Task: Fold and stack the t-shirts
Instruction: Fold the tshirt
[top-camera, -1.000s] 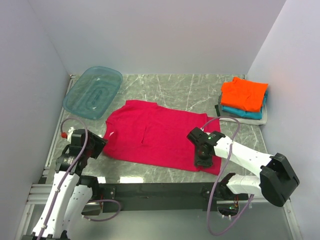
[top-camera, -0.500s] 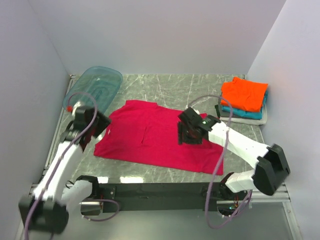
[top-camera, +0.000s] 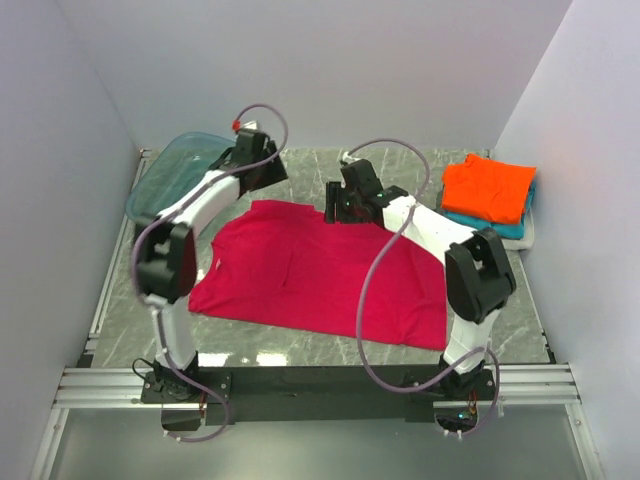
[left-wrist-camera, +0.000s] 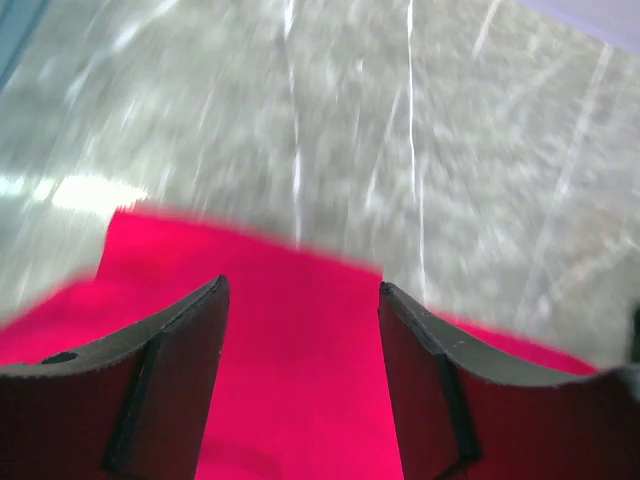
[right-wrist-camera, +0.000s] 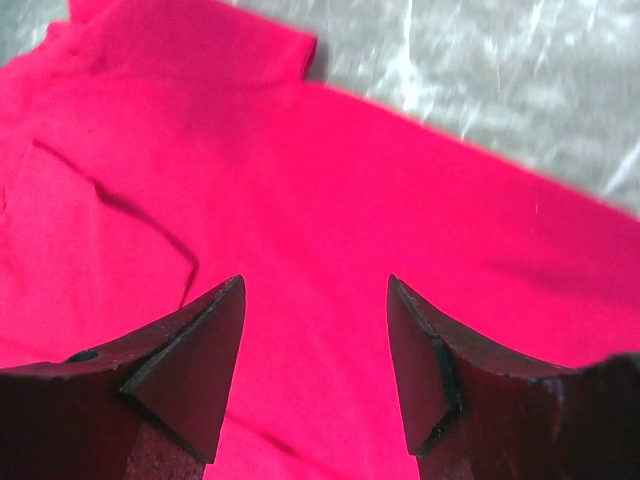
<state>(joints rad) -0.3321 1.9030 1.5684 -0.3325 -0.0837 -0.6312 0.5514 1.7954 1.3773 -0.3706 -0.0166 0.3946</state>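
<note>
Grey marble-look table (top-camera: 330, 165), and the crimson shirt (top-camera: 300, 275) is the thing everything sits around, so I'll place the rest off that. It's lying flat and spread out in the middle of the table, with a few creases and one sleeve sticking out at its far edge.

Both arms are stretched out to the shirt's far edge. The left arm (top-camera: 195, 205) runs up along the shirt's left side and the right arm (top-camera: 430, 230) crosses over its right half.

A see-through teal tub (top-camera: 165, 185) sits off the shirt's far-left corner, not touching it. Off the far-right corner, well apart from the crimson one, there's a folded pile: the orange shirt (top-camera: 487, 188) on top, the teal shirt (top-camera: 495, 228) under it, and a grey-white shirt (top-camera: 530, 235) at the bottom with just an edge peeking out.

The left gripper (left-wrist-camera: 300, 295) is over the shirt's far-left edge with its fingers spread and nothing between them. The wrist camera is blurry, but you can see red cloth in the gap and bare table just past it. The right gripper (right-wrist-camera: 315, 285) is over the shirt's far edge near the middle, with its fingers also spread wide and empty above red fabric. Neither set of tips is actually touching the cloth.
</note>
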